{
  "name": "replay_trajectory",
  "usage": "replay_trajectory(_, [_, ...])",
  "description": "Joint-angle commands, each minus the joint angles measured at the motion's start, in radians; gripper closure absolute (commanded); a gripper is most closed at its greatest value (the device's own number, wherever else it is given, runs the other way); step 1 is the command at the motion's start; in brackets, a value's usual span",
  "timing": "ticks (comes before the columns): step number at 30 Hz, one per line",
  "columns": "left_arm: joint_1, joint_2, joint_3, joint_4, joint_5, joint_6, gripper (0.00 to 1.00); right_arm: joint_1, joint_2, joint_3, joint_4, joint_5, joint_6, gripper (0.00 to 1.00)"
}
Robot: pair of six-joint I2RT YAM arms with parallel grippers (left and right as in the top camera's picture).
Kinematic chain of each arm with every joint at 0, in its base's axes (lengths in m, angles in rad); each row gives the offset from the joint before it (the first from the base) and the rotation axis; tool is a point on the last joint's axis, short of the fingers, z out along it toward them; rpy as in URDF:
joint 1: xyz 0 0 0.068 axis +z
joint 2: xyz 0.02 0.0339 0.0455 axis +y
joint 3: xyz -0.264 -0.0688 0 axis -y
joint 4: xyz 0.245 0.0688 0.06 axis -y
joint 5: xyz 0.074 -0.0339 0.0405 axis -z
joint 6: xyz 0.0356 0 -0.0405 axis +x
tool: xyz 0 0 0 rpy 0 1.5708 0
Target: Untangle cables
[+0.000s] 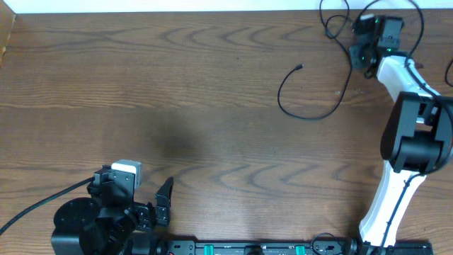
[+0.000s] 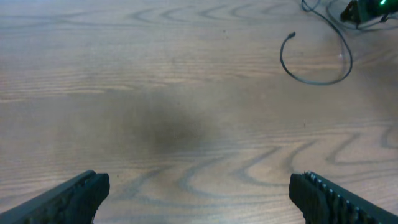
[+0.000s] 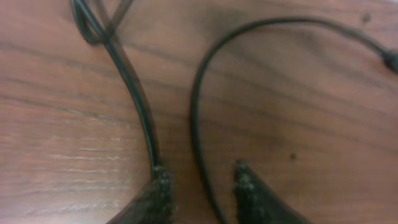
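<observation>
Overhead, the right gripper (image 1: pixel 362 42) works near the far right corner of the wooden table (image 1: pixel 212 92), amid the black cables (image 1: pixel 333 25) bunched there. One curved cable (image 1: pixel 311 115) trails out of the bunch toward the table's middle and ends in a small connector (image 1: pixel 301 67). In the right wrist view its jaws stand parted: one strand passes loosely between the fingertips (image 3: pixel 249 186), a second runs up to the other fingertip, and nothing is clamped. The step in hand appears to be singling one strand out of the bunch. The next move likely calls for closing on that strand alone and drawing it clear. The left gripper (image 2: pixel 199 193) rests wide open and empty near the front edge, well apart from the cables. The far edge lies just behind the bunch, so the open room for moving lies inward and leftward.
</observation>
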Motion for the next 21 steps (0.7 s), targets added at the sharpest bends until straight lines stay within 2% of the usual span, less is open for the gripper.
replay_trajectory(1, [0.002, -0.001, 0.007, -0.001, 0.002, 0.018, 0.0, -0.001, -0.034, 0.021, 0.007, 0.021, 0.038, 0.36])
replay_trajectory(2, [0.002, -0.001, 0.007, -0.001, 0.002, 0.018, 0.0, 0.003, -0.039, 0.032, -0.011, 0.022, 0.037, 0.19])
replay_trajectory(4, [0.002, -0.001, 0.007, -0.001, 0.002, 0.018, 0.0, 0.01, -0.053, 0.055, -0.05, 0.013, 0.037, 0.01])
replay_trajectory(12, [0.002, -0.001, 0.007, -0.001, 0.002, 0.018, 0.0, 0.059, -0.179, 0.175, -0.22, -0.193, 0.036, 0.01])
replay_trajectory(16, [0.002, -0.001, 0.007, -0.001, 0.002, 0.018, 0.0, 0.107, -0.264, 0.177, -0.298, -0.204, 0.032, 0.01])
replay_trajectory(18, [0.002, -0.001, 0.007, -0.001, 0.002, 0.018, 0.0, 0.134, -0.29, 0.177, -0.353, -0.218, 0.014, 0.08])
replay_trajectory(21, [0.002, -0.001, 0.007, -0.001, 0.002, 0.018, 0.0, 0.181, -0.301, 0.176, -0.474, -0.304, -0.053, 0.31])
